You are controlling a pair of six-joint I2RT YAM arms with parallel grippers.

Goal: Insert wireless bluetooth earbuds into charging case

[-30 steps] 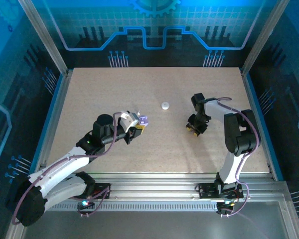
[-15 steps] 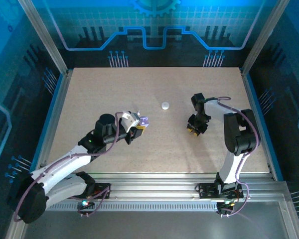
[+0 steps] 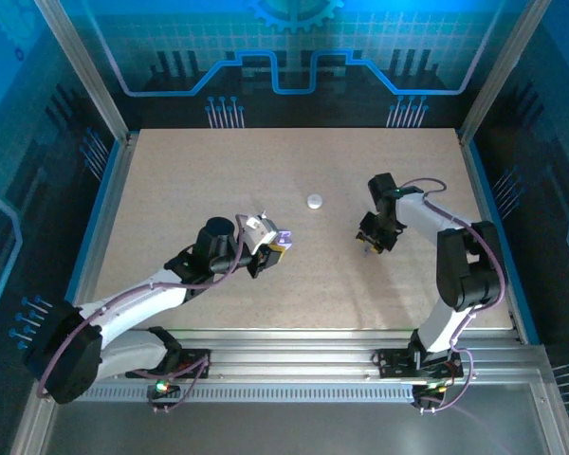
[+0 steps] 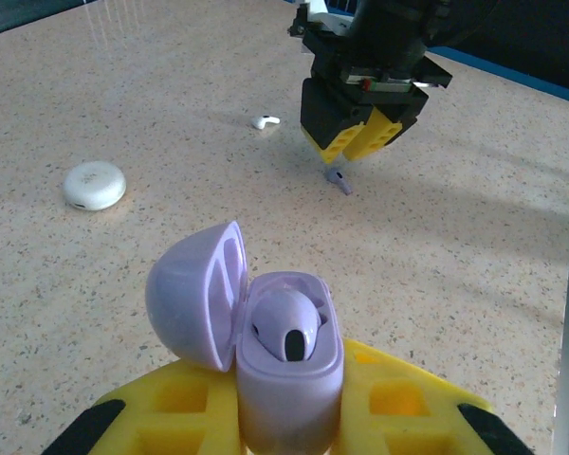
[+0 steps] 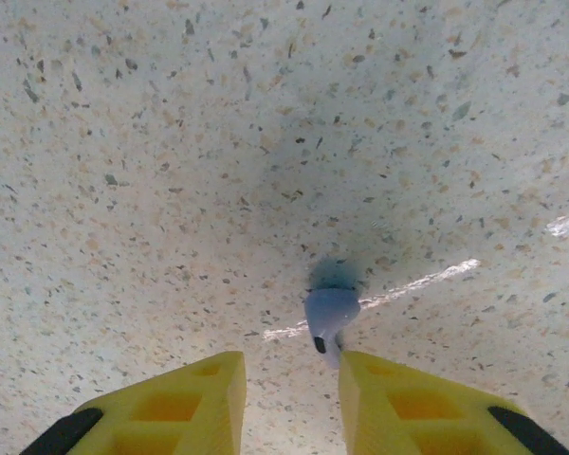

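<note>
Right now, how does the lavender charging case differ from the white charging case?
The lavender charging case is clamped in the left gripper; the white charging case lies free on the table. The lavender case's lid stands open, with one lavender earbud seated inside; the white case is closed, so its contents are hidden. Both are small, rounded and glossy.

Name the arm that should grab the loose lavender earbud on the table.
Right. The right pincer hangs over the small glossy lavender earbud, jaws apart; the left pincer grips the open lavender plastic charging case.
</note>
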